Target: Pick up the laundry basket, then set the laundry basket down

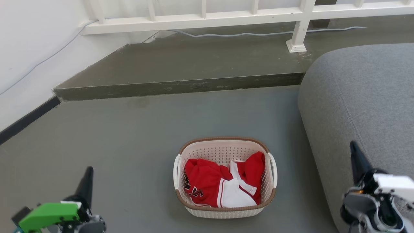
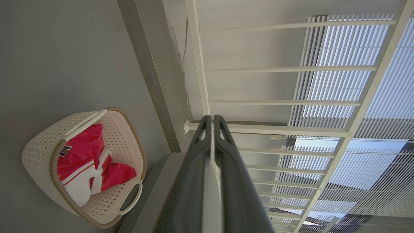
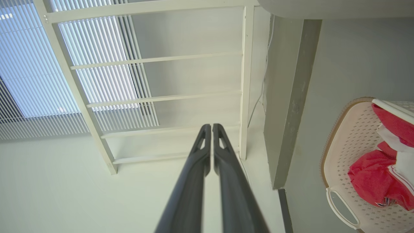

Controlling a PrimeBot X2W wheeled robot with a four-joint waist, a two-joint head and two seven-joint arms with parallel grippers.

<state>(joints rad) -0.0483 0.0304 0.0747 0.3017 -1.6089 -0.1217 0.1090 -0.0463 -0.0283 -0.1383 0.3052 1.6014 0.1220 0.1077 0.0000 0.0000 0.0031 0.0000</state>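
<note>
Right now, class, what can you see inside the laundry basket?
Inside the laundry basket lies a crumpled red and white garment, covering most of the bottom. Part of the perforated inner wall shows above it. Whatever may lie beneath the cloth is hidden.

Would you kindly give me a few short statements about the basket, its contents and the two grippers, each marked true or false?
1. The laundry basket stands on the floor. True.
2. The basket is empty. False: red and white clothing lies in it.
3. The left gripper is shut on a basket handle. False: its fingers are together on nothing, well apart from the basket.
4. The right gripper has its fingers together and holds nothing. True.
5. The basket sits on top of the grey couch. False: it is on the floor beside the couch.
</note>
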